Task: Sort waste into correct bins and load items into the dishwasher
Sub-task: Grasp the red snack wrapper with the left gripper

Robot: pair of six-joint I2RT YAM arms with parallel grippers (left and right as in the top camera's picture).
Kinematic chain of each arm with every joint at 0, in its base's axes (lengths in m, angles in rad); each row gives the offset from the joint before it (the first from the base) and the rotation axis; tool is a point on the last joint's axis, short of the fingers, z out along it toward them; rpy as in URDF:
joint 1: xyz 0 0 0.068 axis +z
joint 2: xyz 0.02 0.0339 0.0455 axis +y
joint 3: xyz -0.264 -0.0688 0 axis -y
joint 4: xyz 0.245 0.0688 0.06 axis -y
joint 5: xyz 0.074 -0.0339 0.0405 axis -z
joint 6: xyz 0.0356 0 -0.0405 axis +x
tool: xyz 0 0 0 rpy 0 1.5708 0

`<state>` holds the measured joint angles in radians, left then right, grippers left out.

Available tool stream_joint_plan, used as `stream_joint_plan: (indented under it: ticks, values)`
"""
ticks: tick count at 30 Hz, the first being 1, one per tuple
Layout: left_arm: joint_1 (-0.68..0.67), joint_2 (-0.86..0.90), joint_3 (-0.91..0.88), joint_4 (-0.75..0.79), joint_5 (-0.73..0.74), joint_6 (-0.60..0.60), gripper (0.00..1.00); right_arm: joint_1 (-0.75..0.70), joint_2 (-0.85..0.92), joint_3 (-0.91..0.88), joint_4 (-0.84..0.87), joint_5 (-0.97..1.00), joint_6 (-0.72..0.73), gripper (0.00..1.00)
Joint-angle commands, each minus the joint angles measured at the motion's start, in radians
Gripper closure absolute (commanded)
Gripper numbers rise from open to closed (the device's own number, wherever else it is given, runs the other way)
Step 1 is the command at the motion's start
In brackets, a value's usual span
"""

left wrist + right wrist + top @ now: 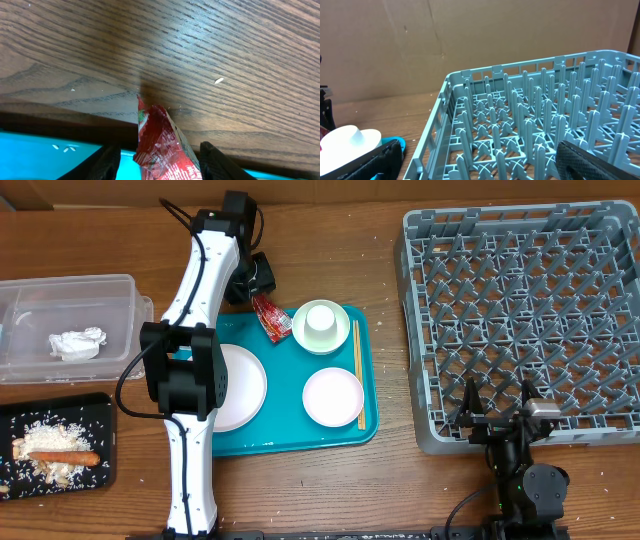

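Observation:
The red snack wrapper (272,318) lies half on the teal tray's back edge, half on the table. My left gripper (262,288) stands open astride it. In the left wrist view the wrapper (161,142) rises between the two black fingers (107,162), with a gap on each side. On the teal tray are a white cup (322,326), a small plate (333,396), a large plate (243,385) partly under my left arm, and chopsticks (358,370). My right gripper (500,418) is open at the front edge of the grey dishwasher rack (520,310), and it holds nothing (485,167).
A clear tub (110,290) at the left holds a crumpled tissue (77,343). The black tray (95,415) at the front left holds a carrot (68,458) and whitish scraps (42,437). The teal tray (290,435) sits mid-table. Cardboard walls close off the back.

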<state>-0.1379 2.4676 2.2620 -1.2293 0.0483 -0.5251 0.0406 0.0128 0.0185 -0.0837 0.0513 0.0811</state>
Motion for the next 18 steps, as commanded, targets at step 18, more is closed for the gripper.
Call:
stream_joint_plan:
  ticks: [18]
  values:
    - [-0.028, 0.016, -0.011, 0.015, -0.008, -0.003, 0.43, -0.002, -0.010, -0.010, 0.003, 0.000, -0.003, 0.00]
